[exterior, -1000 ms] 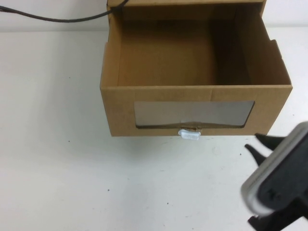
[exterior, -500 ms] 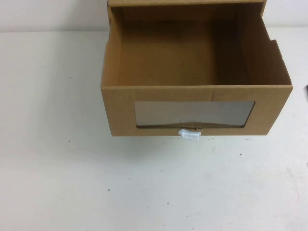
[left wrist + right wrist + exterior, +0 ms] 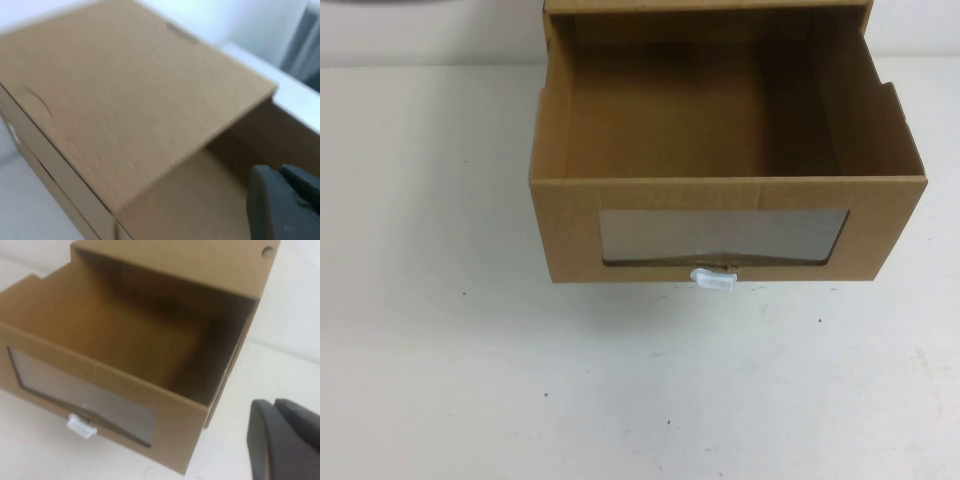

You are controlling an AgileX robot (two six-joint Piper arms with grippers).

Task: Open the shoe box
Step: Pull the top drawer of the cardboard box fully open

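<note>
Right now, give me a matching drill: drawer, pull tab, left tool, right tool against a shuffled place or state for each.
Things:
1. drawer
2. pull tab
3. left tool
4. right tool

Places or states:
A. white, at the lower edge of the front window
B. shut, up above the cover
C. pulled out, nothing inside
D. shut, over the table off to the drawer's side

Pairs: 1-C, 2-A, 3-B, 4-D.
</note>
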